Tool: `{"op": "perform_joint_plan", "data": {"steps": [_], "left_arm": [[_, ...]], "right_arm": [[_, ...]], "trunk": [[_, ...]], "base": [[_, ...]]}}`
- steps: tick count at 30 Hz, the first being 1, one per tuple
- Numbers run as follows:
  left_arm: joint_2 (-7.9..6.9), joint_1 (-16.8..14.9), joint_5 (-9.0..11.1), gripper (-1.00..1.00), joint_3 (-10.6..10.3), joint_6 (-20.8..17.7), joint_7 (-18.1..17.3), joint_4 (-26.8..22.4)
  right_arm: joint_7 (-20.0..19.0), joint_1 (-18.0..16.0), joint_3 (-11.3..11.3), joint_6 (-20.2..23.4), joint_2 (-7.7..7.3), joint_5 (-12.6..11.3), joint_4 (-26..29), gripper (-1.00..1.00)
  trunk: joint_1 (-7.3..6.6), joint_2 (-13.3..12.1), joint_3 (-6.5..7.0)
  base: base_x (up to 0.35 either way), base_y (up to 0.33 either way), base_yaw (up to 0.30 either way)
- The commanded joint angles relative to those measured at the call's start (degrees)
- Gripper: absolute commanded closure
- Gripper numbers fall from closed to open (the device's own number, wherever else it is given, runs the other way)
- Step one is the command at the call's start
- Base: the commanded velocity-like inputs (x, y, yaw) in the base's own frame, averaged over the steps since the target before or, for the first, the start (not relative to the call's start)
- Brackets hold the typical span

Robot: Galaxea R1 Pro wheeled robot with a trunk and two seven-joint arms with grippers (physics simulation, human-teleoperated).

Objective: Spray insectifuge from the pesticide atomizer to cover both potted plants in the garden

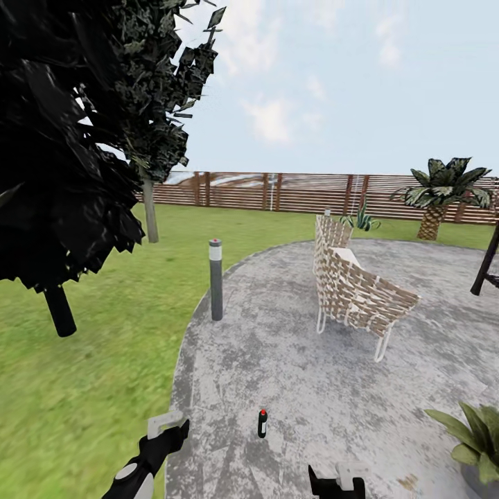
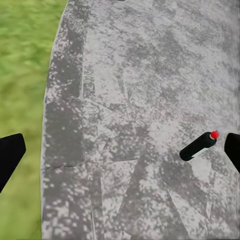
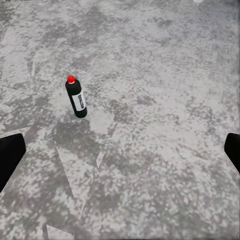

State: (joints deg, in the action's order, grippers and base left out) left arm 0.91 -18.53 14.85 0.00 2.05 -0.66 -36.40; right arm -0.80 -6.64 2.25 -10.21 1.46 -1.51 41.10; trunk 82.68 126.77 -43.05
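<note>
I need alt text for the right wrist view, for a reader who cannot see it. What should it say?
A small dark pesticide atomizer with a red cap and a white label stands alone on mottled grey paving. The two dark fingers of the right claw sit spread at the frame's sides, holding nothing.

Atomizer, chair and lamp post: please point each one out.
Atomizer (image 3: 76,99): right wrist view, on its dark body.
Chair (image 1: 357,290): head view, on its woven seat.
Lamp post (image 1: 216,284): head view, on its grey shaft.

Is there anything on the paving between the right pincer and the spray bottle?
Nothing visible. The pesticide atomizer stands upright on bare grey paving, ahead of the open right pincer. The chair sits well beyond it.
</note>
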Motion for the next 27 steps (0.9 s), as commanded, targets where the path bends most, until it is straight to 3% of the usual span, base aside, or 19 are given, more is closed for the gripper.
{"op": "perform_joint_plan", "data": {"steps": [1, 27], "left_arm": [[-0.01, -0.01, 0.48, -1.00, 0.00, 0.15, -0.08, 0.01], [-0.03, -0.01, 0.44, -1.00, 0.07, 0.14, -0.08, 0.01]], "right_arm": [[-0.08, -0.04, 0.03, -0.19, 0.01, -0.16, -0.06, -1.00], [-0.08, -0.04, 0.03, -0.25, 0.04, -0.16, -0.06, -1.00]], "trunk": [[-0.01, 0.02, -0.02], [-0.01, 0.02, 0.82]], "base": [[0.000, 0.000, -0.257], [0.000, 0.000, -0.248]]}}
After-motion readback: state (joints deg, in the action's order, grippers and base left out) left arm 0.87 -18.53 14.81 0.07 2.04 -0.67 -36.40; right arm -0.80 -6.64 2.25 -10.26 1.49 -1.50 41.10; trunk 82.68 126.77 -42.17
